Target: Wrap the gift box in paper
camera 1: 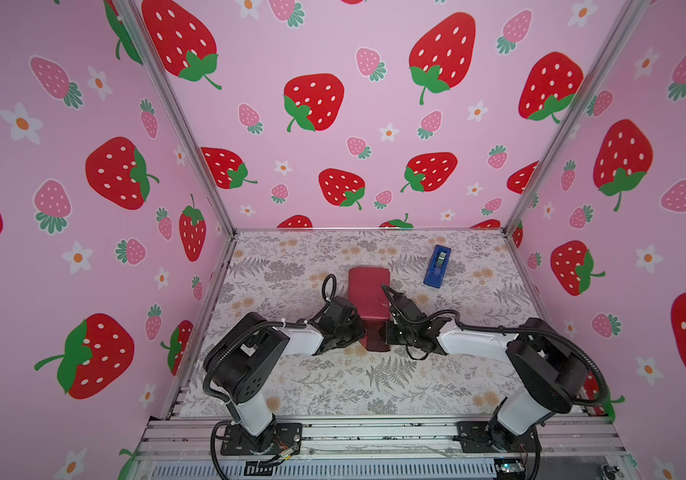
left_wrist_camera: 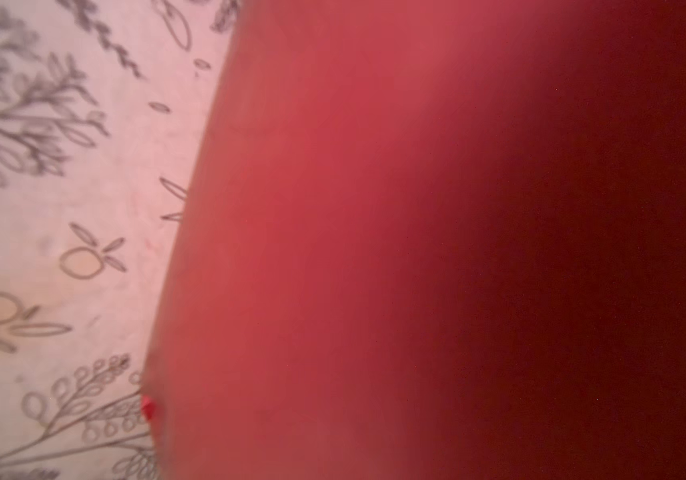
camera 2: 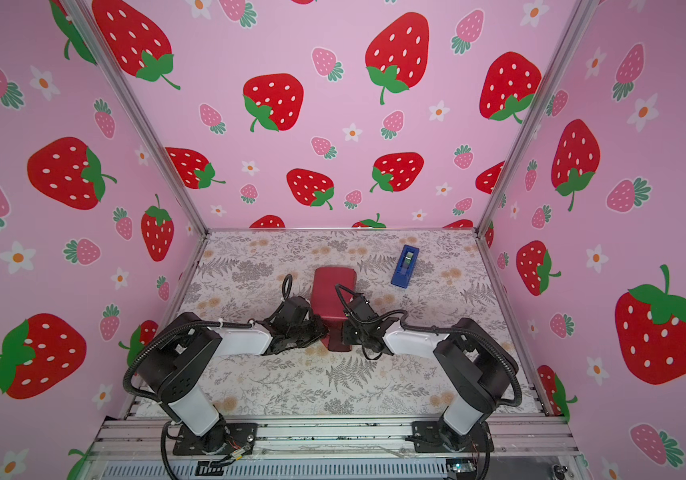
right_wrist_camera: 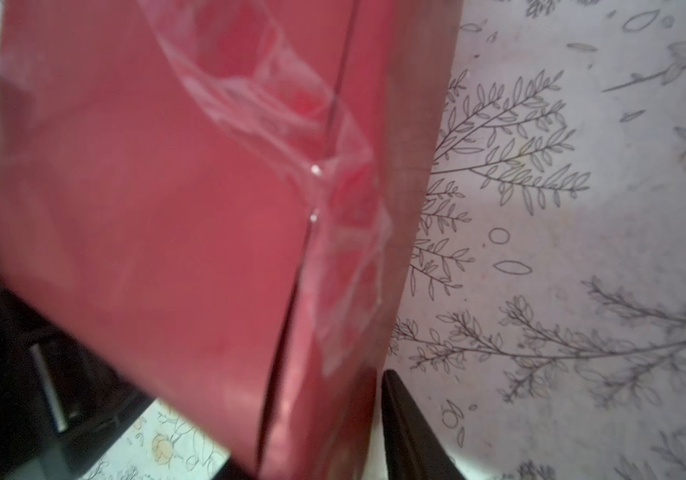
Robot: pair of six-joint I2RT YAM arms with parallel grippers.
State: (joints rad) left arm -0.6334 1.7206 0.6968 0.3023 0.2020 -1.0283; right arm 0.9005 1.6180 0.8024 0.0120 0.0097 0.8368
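- The paper [camera 1: 368,291] is rolled into a longish parcel on the counter [camera 1: 333,386]. Its long axis runs from the arms' side toward the back wall. The gift box itself doesn't show, presumably it's inside.
- The left pincer [camera 1: 359,330] sits tight against the parcel's near end, on its left side, and it's closed. Whether it's pinching a paper edge can't be told, since its wrist view is just a wall of red.
- The right pincer [camera 1: 386,332] is at that same near end, on the parcel's right. One dark finger [right_wrist_camera: 408,432] shows just beside the paper, and the pincer is partly open, but whether it's gripping can't be told.
- Clear tape [right_wrist_camera: 333,137] crosses the seam, so the wrap-around looks done. The near end flap is probably next, and both arms are about equally near it.
- The tape dispenser [camera 1: 438,266] lies beyond the parcel's far right corner, well apart and not in the way.
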